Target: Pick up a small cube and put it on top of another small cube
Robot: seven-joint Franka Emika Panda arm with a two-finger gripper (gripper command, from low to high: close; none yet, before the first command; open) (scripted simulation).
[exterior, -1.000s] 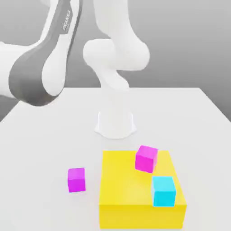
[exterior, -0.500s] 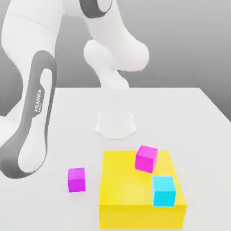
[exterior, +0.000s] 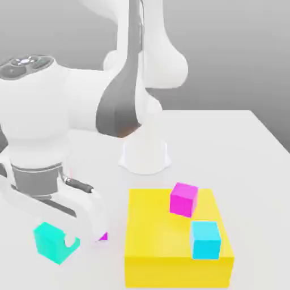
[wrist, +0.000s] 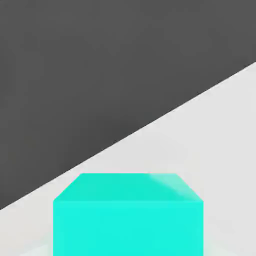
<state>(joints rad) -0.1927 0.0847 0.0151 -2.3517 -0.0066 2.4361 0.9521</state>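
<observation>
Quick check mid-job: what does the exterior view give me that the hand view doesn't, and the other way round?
Exterior view, not hand view: the arm, the yellow block carrying a magenta cube and a cyan cube, and a magenta sliver at the arm's end.
Hand view, not exterior: no further object.
Both: the white table, the grey backdrop beyond its edge and, apparently the same, a teal block, seen close in the hand view.
</observation>
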